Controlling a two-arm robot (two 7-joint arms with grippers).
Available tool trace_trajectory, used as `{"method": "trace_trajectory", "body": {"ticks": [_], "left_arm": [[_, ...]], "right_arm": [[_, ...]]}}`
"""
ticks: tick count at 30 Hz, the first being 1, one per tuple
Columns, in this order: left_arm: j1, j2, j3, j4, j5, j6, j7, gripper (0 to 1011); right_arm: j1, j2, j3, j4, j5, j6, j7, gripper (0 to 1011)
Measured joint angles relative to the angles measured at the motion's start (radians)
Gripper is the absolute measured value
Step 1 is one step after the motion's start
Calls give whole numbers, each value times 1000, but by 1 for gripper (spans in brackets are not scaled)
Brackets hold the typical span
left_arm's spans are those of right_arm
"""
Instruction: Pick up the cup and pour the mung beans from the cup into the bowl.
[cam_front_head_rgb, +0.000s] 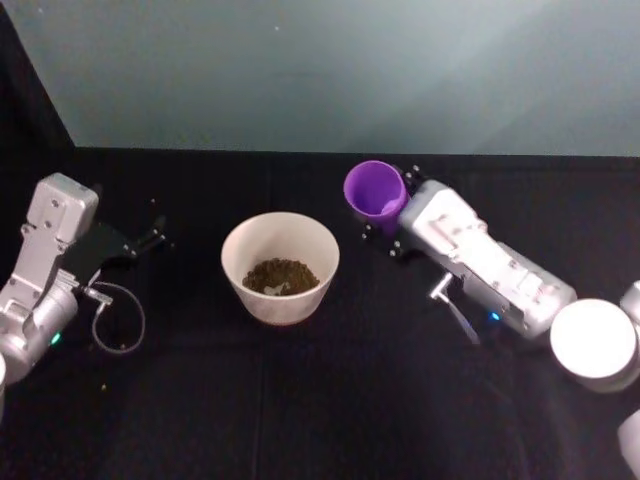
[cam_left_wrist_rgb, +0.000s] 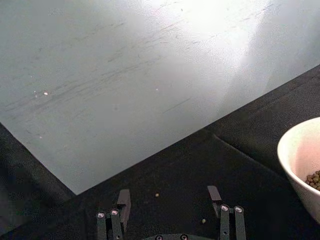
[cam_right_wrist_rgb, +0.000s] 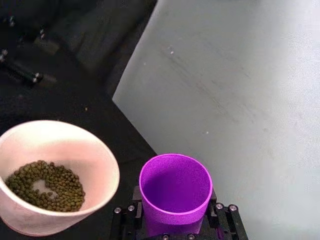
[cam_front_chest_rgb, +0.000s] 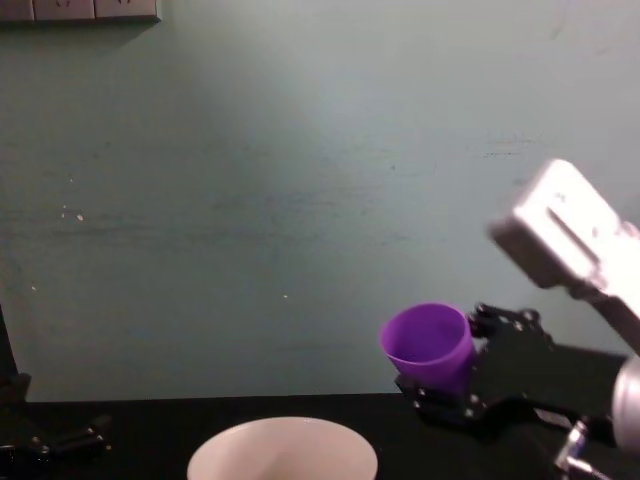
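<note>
The purple cup (cam_front_head_rgb: 375, 189) is held upright in the air by my right gripper (cam_front_head_rgb: 392, 222), shut on its lower body, to the right of and behind the bowl. Its inside looks empty in the right wrist view (cam_right_wrist_rgb: 175, 186), and it hangs above the table in the chest view (cam_front_chest_rgb: 430, 343). The white bowl (cam_front_head_rgb: 232, 262) stands at the table's middle with mung beans (cam_front_head_rgb: 280, 275) heaped in its bottom; the beans (cam_right_wrist_rgb: 45, 185) also lie inside the bowl (cam_right_wrist_rgb: 107, 172) in the right wrist view. My left gripper (cam_front_head_rgb: 152, 235) rests open near the table's left side, nothing between its fingers (cam_left_wrist_rgb: 123, 201).
A black cloth covers the table (cam_front_head_rgb: 320, 420). A pale grey-green wall (cam_front_head_rgb: 330, 70) rises right behind it. A couple of stray beans (cam_left_wrist_rgb: 157, 195) lie on the cloth near the left gripper. The bowl's rim (cam_front_chest_rgb: 285, 445) shows low in the chest view.
</note>
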Motion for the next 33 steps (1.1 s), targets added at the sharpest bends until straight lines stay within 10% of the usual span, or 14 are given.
{"method": "trace_trajectory", "body": {"ticks": [13,33], "left_arm": [[0,0,0,0,0,0,0,1000],[0,0,0,0,0,0,0,1000]], "right_arm": [[3,-73,104,285,421,-203,125,719],[57,-63,54,382,517,-182,209,720]]}}
